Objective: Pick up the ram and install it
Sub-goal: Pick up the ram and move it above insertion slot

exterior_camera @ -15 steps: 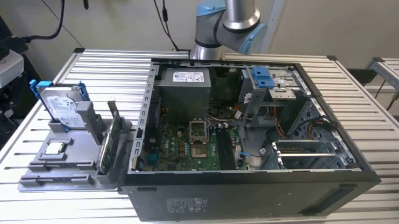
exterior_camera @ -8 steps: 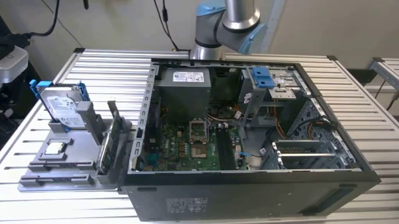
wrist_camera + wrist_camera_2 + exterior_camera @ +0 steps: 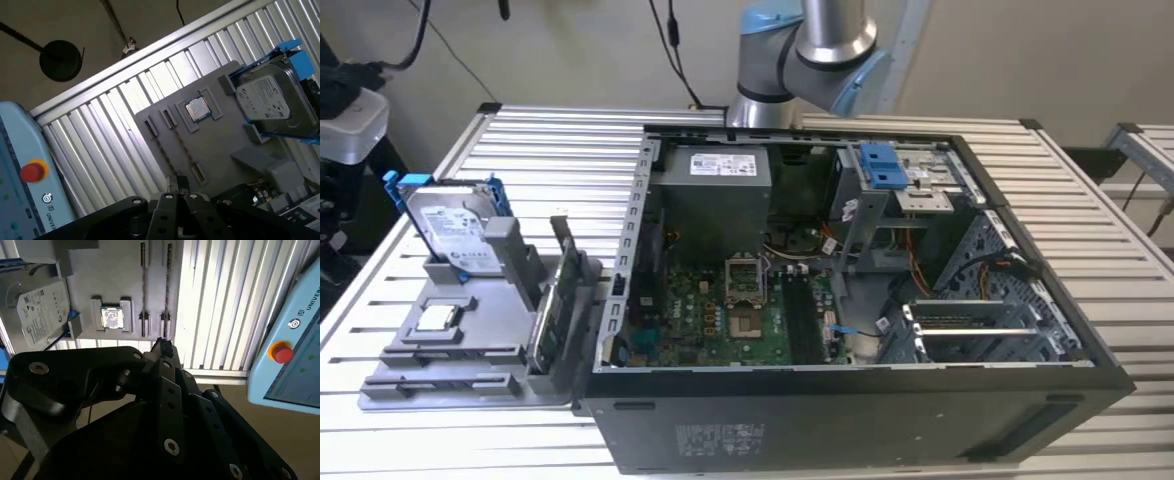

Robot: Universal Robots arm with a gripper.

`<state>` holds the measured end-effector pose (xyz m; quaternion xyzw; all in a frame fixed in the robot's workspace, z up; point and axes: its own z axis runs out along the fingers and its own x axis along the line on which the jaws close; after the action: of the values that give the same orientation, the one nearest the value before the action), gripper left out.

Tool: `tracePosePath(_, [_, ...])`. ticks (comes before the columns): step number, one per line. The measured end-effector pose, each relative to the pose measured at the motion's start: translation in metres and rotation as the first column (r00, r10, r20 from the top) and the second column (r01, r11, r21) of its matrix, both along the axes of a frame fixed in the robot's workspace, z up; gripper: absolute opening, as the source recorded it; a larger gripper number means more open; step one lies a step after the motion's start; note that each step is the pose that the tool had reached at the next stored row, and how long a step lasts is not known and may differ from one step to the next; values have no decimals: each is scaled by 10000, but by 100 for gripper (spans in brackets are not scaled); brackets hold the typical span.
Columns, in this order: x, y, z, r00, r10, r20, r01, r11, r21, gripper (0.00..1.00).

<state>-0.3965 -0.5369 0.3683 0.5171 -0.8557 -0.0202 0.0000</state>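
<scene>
- The ram [image 3: 543, 335] stands on edge in the grey fixture [image 3: 487, 318], low at the exterior view's left. It is just beside the open computer case [image 3: 854, 425] but outside it, so it is not yet installed.
- The end effector [image 3: 177, 182] [image 3: 161, 346] has its fingers drawn together, with nothing between them in both wrist views.
- It hangs above the slatted bench [image 3: 520, 140], clear of the fixture and well apart from the ram, with no contact.
- In both wrist views the black fingertips line up with the fixture's two narrow slots [image 3: 195, 170] [image 3: 143, 290]. Thin dark lines run along those slots, and I cannot tell whether either one is a stick.
- The hard drive [image 3: 454, 225] [image 3: 40, 310] [image 3: 265, 102] stands in its blue frame at the fixture's far end. The square processor chip [image 3: 438, 318] [image 3: 111, 318] [image 3: 197, 110] lies flat between the hard drive and the slots.
- The arm [image 3: 807, 40] rises at the top centre of the exterior view, behind the case.
- A pale blue pendant [image 3: 295, 365] [image 3: 20, 200] with a red button is off to one side of the bench in both wrist views.
</scene>
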Motion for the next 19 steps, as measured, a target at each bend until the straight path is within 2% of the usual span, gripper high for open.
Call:
tracePosePath(4, [0,1,0,9975,708,56,-708,9975,-1,11])
tracePosePath(8, [-1,1,-1,9913,1314,122,-1315,9913,15,11])
tracePosePath(10, [0,1,0,9868,1611,142,-1611,9869,19,11])
tracePosePath(14, [-1,1,-3,9749,2215,221,-2217,9751,39,11])
tracePosePath(17, [-1,1,-9,9667,2546,275,-2548,9670,46,11])
tracePosePath(19, [1,1,-17,9626,2695,284,-2698,9629,57,11])
